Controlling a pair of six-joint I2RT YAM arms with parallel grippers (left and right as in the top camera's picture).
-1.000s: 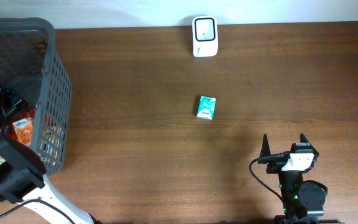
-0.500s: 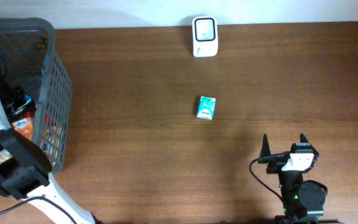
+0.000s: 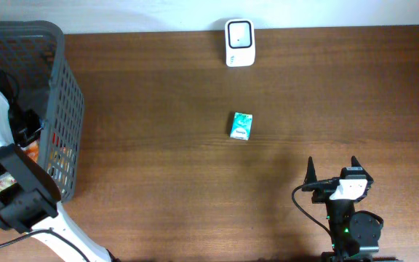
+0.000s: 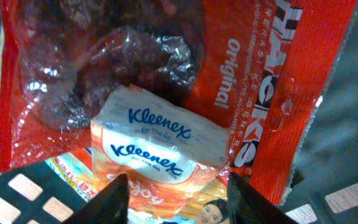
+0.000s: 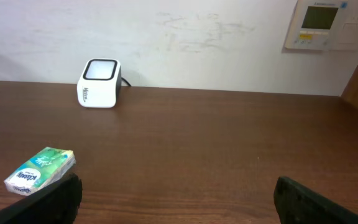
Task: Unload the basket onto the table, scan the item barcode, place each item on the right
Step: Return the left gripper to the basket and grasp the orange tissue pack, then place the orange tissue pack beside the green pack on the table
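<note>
The left fingers (image 4: 110, 202) were seen apart. The left gripper (image 4: 178, 190) was held just over a Kleenex pack (image 4: 160, 146), with one tip at each lower corner (no clamp on it could be made out). The pack, the item the gripper was set over, was seen lying logo side up. It was laid across a red bag (image 4: 260, 74) printed "Original", with another printed wrapper tucked beneath its lower edge. All of it was heaped inside the basket (image 3: 64, 109), which was set at the left end of the table (image 3: 158, 189). The left arm was bent down into it over the rim.

Over on the other side, the right fingers (image 5: 319, 202) were spread wide, with nothing caught between them. The right gripper (image 5: 176, 186) was held well above bare wood near the front edge. It was pointed toward the far wall, well apart from everything else. A green pack (image 3: 241, 125) was seen lying flat mid-table. The scanner (image 3: 238, 33) was stood upright at the far edge, almost straight behind that pack and well apart from it.
</note>
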